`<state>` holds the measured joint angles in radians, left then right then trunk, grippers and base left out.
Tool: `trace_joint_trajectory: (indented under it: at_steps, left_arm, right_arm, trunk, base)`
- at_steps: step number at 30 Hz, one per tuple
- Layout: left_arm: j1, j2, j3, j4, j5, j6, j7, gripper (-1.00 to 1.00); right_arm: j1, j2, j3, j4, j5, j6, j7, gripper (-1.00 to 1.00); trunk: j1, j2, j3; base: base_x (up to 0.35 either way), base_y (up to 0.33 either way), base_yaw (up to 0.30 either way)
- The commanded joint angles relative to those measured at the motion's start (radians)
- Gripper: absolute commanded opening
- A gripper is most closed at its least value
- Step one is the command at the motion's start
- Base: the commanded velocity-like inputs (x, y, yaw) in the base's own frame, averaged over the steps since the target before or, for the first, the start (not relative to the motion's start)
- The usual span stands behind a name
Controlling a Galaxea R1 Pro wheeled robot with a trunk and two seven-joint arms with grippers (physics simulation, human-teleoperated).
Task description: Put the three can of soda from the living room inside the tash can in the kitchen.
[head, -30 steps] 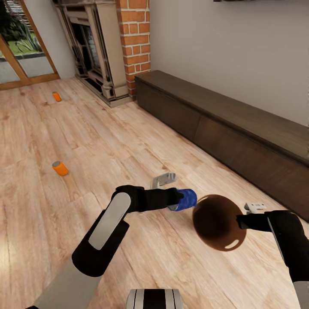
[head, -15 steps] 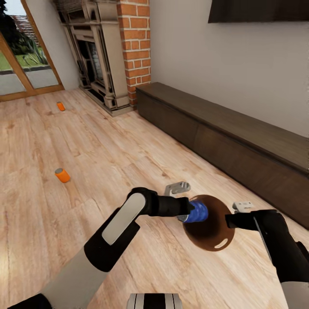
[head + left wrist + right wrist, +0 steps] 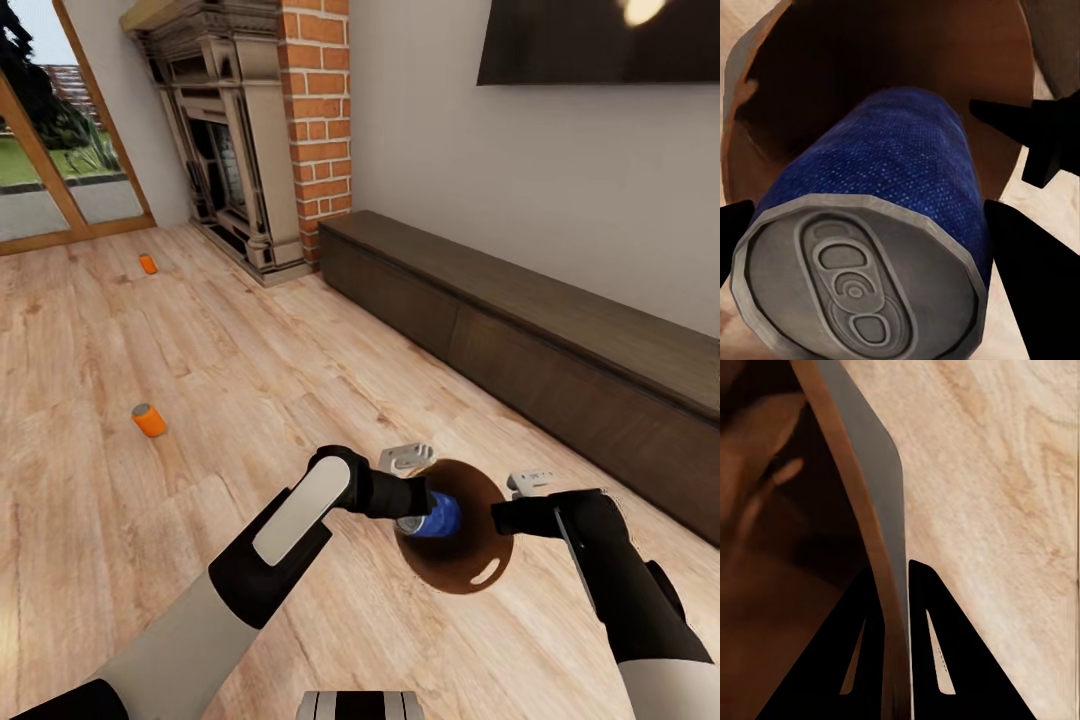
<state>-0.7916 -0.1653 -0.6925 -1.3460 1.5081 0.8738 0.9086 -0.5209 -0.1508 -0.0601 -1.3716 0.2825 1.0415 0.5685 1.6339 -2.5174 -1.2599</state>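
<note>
Spanning the whole scene, the light wood plank floor runs back to a red-brick fireplace with a carved surround at far left. A long dark low cabinet stands along the right wall, beneath a dark screen.

The trash can, glossy brown inside and pale grey outside, is held off the floor at near centre with its mouth tipped toward the camera. The right tool is pinching its rim, one finger inside the wall and one outside, as the right wrist view shows.

The left tool is clamped on a blue soda can. In the left wrist view its dark fingers sit against both sides of the can, whose grey top faces the camera and whose body reaches into the bucket's mouth.

Two orange soda cans lie on the floor well apart: one at left mid-distance, the other farther back, near the fireplace.
</note>
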Motion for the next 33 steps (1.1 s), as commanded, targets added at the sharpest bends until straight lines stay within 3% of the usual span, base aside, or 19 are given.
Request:
trace_joint_trajectory:
  at_steps: [1, 7, 12, 18, 19, 30, 33]
  left_arm:
    - [0.0, 0.0, 0.0, 0.0, 0.0, 0.0, -0.002, -1.0]
    - [0.002, 0.002, -0.001, 0.013, -0.002, -0.001, -0.005, -1.0]
    - [0.007, 0.004, -0.003, 0.106, -0.003, -0.006, -0.005, -1.0]
    - [0.011, 0.006, -0.043, 0.162, -0.006, -0.015, -0.004, -1.0]
    - [0.012, 0.005, -0.048, 0.175, -0.005, -0.017, -0.005, 1.0]
    - [0.011, 0.004, -0.069, 0.171, -0.005, -0.04, -0.007, 1.0]
    - [0.011, 0.007, -0.07, 0.14, -0.005, -0.048, -0.004, 1.0]
  right_arm:
    - [0.001, 0.011, 0.001, 0.0, -0.027, 0.006, 0.005, -1.0]
    - [0.005, 0.037, 0.029, 0.002, -0.019, 0.006, 0.002, -1.0]
    - [0.007, 0.04, 0.053, 0.002, -0.015, 0.006, 0.001, -1.0]
    - [0.008, 0.04, 0.055, -0.001, -0.017, 0.006, 0.002, -1.0]
    - [0.008, 0.04, 0.055, -0.001, -0.017, 0.006, 0.002, -1.0]
    - [0.009, 0.04, 0.055, -0.001, -0.015, 0.006, 0.002, -1.0]
    - [0.009, 0.04, 0.056, -0.001, -0.014, 0.006, 0.002, -1.0]
  trunk:
    - [0.0, 0.0, 0.0]
    - [0.0, 0.0, 0.0]
    - [0.0, 0.0, 0.0]
    - [0.0, 0.0, 0.0]
    - [0.0, 0.0, 0.0]
    - [0.0, 0.0, 0.0]
    - [-0.001, 0.001, 0.012]
  base:
    - [0.0, 0.0, 0.0]
    - [0.0, 0.0, 0.0]
    - [0.0, 0.0, 0.0]
    - [0.0, 0.0, 0.0]
    - [0.0, 0.0, 0.0]
    - [0.0, 0.0, 0.0]
    - [0.0, 0.0, 0.0]
